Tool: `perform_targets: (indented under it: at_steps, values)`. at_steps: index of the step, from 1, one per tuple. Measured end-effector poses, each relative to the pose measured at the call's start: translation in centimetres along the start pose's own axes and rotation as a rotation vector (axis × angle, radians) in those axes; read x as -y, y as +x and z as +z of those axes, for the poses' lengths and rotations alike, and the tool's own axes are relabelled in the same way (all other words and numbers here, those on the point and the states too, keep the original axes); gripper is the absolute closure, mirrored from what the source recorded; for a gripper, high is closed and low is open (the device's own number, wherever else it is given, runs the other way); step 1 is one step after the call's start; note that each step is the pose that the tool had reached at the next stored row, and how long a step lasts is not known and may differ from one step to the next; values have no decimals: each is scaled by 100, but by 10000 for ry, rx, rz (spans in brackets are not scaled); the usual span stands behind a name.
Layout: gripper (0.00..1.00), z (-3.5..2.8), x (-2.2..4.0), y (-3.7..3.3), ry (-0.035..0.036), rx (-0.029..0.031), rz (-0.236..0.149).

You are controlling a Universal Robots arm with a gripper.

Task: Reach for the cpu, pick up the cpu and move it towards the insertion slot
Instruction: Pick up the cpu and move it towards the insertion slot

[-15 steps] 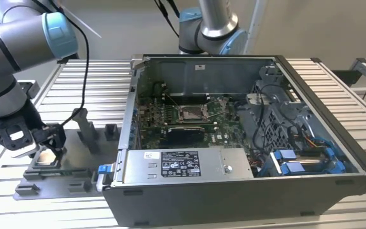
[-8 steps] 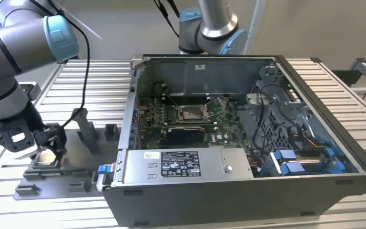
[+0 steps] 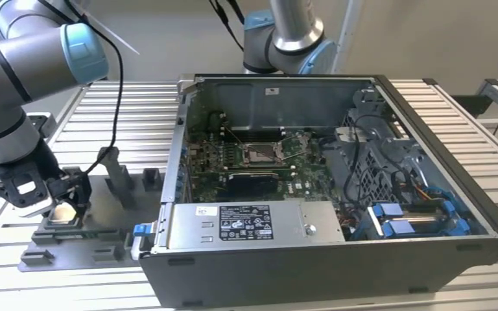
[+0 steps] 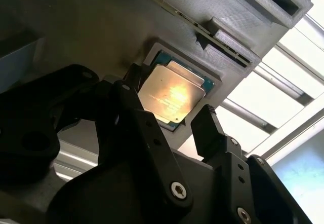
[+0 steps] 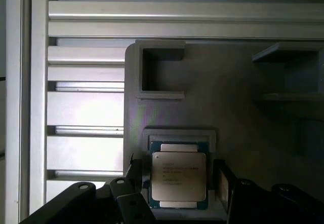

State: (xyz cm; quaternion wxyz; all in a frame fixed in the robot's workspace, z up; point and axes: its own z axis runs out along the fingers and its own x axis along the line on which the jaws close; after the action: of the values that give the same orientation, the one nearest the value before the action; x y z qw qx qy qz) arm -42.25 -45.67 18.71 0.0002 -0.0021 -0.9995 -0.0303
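Note:
The cpu (image 5: 178, 176) lies flat in a shallow pocket of the grey fixture plate (image 5: 233, 107), its silvery top up and catching the light. My gripper (image 5: 178, 177) hovers right over it, open. One black finger stands on each side of the chip, and small gaps show between fingers and chip. The second wrist view shows the same: cpu (image 4: 169, 95) between the two fingers (image 4: 205, 117). In the exterior view my gripper (image 3: 59, 202) is at the left, low over the cpu (image 3: 61, 213). The insertion slot (image 3: 260, 153) sits inside the open computer case, on the green board.
The open computer case (image 3: 318, 259) fills the middle and the exterior view's right, its near wall and a power supply (image 3: 249, 223) standing between fixture and slot. Grey fixture blocks (image 3: 115, 175) rise beside the gripper. A second robot arm (image 3: 284, 32) stands behind the case. Ribbed aluminium table (image 3: 137, 110) lies beneath.

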Motion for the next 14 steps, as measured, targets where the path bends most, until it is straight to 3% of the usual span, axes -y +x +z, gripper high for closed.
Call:
perform_targets:
  at_steps: [5, 6, 14]
  values:
    - [0, 2, 0, 0, -1, 1, 0]
    - [100, 2, 0, 0, -1, 1, 0]
    - [100, 3, 0, 0, -1, 1, 0]
